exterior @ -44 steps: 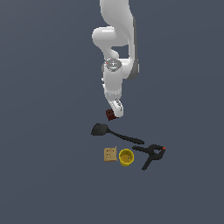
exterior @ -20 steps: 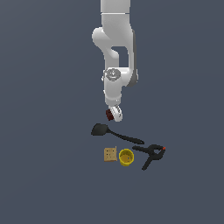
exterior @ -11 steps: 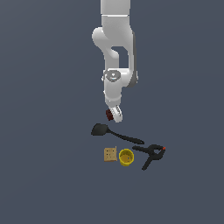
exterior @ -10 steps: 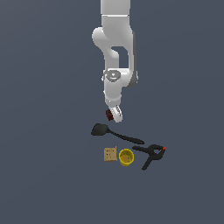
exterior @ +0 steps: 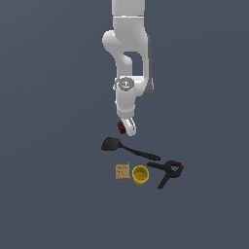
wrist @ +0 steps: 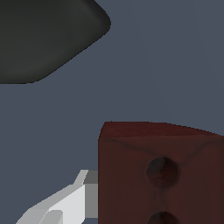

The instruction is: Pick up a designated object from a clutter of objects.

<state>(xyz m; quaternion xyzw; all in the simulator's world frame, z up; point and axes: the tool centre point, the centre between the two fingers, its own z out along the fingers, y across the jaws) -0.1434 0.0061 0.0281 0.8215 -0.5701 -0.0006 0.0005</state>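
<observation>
While the white Panda arm (exterior: 127, 63) hangs down from the top of the exterior view, its gripper (exterior: 125, 127) is clamped on the dark red-brown brick (exterior: 121, 127), and the brick is still on the grey floor (exterior: 53, 194), at the arm's tip! Up close in the wrist view, that brick (wrist: 159, 173) fills the lower right of the frame, two round holes showing in its face, with a pale finger (wrist: 65, 203) pressed flat against one side of it. The opposite finger is out of sight there, but the grip looks firm on the side we can see.

Just below the gripper lies the black spatula (exterior: 127, 148), its broad blade nearest the held brick and its handle running away toward the exterior view's right. The wrist view catches that blade (wrist: 43, 37) as a big dark rounded shape, apart from the brick.

Farther below the gripper sit the rest: the tan square block (exterior: 122, 171) lying flat, the yellow cup (exterior: 140, 175) upright just beside it, and the black clamp with orange tips (exterior: 167, 171) off toward the exterior view's right, near the end of the spatula's handle. None of those three touches the gripper or the brick.
</observation>
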